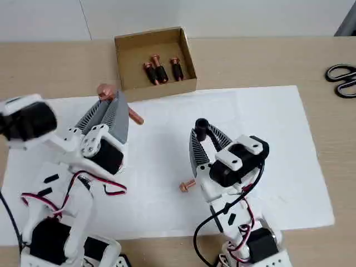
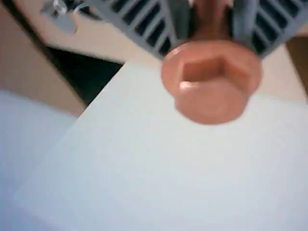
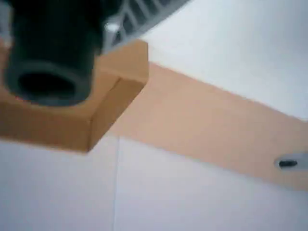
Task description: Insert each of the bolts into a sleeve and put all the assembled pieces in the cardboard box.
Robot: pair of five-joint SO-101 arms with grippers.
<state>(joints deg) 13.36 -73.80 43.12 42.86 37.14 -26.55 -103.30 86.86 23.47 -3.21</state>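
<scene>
Left gripper [image 1: 113, 103] clamps a copper bolt [image 1: 105, 91] just below the cardboard box [image 1: 158, 89], which holds three assembled pieces [image 1: 160, 72]. Right gripper [image 1: 203, 132] grips a black sleeve [image 1: 201, 124]. Loose bolt [image 1: 187, 186] lies on the white sheet [image 1: 267, 144] — scissors [image 1: 342, 80] far right.

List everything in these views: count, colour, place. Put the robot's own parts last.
Cardboard box: 1, brown, on the table beyond the paper.
Assembled pieces: 3, copper bolts in black sleeves, inside the box.
Loose bolt: 1, copper, lying on the paper beside the right arm.
Held bolt: 1, copper, in the left end effector.
Copper shank: 1, beside the left end effector; cannot tell whether it is part of the held bolt.
Sleeve: 1, black, in the right end effector.
Paper: 1 sheet, white, under both arms.
Scissors: 1, black handles, on the bare table.
Table: 1, wood-coloured.
Left end effector: 1, grey fingers, shut on the held bolt.
Right end effector: 1, grey fingers, shut on the sleeve.
</scene>
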